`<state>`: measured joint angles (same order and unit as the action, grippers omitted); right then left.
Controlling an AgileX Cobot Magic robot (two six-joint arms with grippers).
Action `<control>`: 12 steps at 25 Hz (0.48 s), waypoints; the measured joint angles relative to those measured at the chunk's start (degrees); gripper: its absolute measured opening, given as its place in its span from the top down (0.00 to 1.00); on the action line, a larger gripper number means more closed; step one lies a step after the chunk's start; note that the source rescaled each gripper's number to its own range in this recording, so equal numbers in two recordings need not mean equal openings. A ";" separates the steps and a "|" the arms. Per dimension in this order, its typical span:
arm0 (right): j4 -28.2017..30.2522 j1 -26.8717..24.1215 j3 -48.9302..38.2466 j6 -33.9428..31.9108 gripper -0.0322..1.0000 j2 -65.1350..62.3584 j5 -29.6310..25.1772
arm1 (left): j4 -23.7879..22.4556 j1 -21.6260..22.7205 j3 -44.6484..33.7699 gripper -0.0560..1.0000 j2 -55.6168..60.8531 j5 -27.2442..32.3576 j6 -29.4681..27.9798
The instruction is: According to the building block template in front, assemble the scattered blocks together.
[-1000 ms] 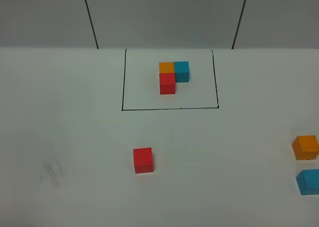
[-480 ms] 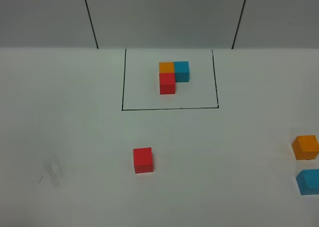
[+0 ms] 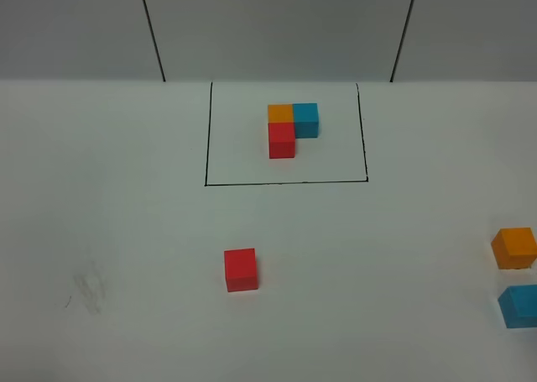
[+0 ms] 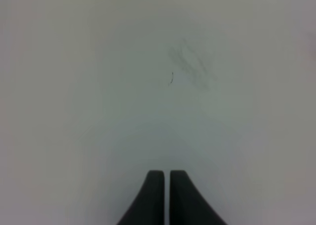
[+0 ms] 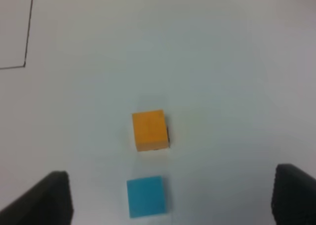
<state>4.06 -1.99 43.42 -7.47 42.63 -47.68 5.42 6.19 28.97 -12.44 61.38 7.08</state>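
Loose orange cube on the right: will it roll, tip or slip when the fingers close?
The orange cube sits flat on one face, so it should slide, not roll. Its matte, crisp-edged sides suggest a rigid block with fair grip. Small, so probably light; a nudge could shift it.

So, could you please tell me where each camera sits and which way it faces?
Exterior high: mounted high, looking down across the white table at the framed L-shaped cube template, loose red matte cube, orange matte cube and light-blue matte cube; no robot parts.
Left wrist: on the left arm, facing down at a faint grey smudge; left gripper shut.
Right wrist: on the right arm, facing down at the orange and blue cubes; right gripper open.
Shared: exterior and right wrist both show those two cubes.
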 joint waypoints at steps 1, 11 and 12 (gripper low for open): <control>-0.54 0.00 0.00 0.58 0.00 1.68 1.32 | 0.00 0.00 0.00 0.95 0.00 0.00 0.00; -8.40 0.00 0.00 8.42 0.00 18.33 9.23 | 0.00 0.00 0.00 0.95 0.00 0.00 0.00; -9.20 0.00 0.00 9.47 0.00 19.84 9.76 | 0.00 0.00 0.00 0.95 0.00 0.00 0.00</control>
<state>-5.14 -1.99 43.42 2.00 62.47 -37.92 5.42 6.19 28.97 -12.44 61.38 7.08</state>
